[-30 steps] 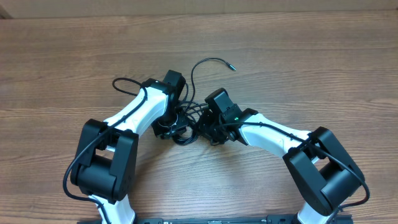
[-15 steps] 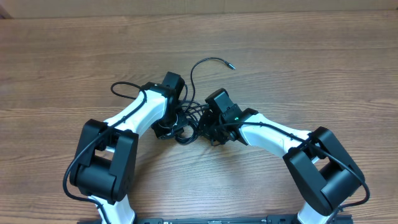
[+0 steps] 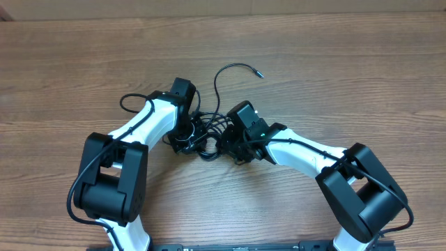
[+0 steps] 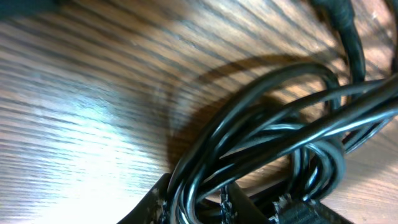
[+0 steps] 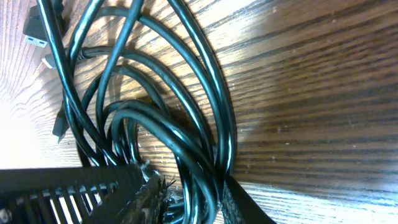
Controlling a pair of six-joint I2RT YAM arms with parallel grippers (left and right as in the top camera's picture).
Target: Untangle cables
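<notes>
- The cables point(image 3: 209, 134) sit in a tight black knot at mid-table, squeezed right between the two wrists.
- The knot's long axis runs left to right, from one wrist to the other.
- One loose strand climbs out of it toward the far side, arcs over to the right, and its small plug point(image 3: 259, 73) points right, flat on the wood.
- In the right wrist view the loops stack in nested ovals, and a silver-tipped connector point(image 5: 36, 32) lies at the upper left, beside the strands.
- Left gripper point(image 4: 193, 208) is clenched on several strands; they pass straight between its fingers and fan out over the table.
- Right gripper point(image 5: 189, 202) is likewise clamped on a bundle of loops, finger on each side, strands pressed in the gap.
- From overhead, both wrists cover most of the knot, so the crossings underneath cannot be read.
- The left arm's own wire point(image 3: 131, 100) loops out just to the left of the tangle.
- Brown wooden table point(image 3: 334, 63) all around.
</notes>
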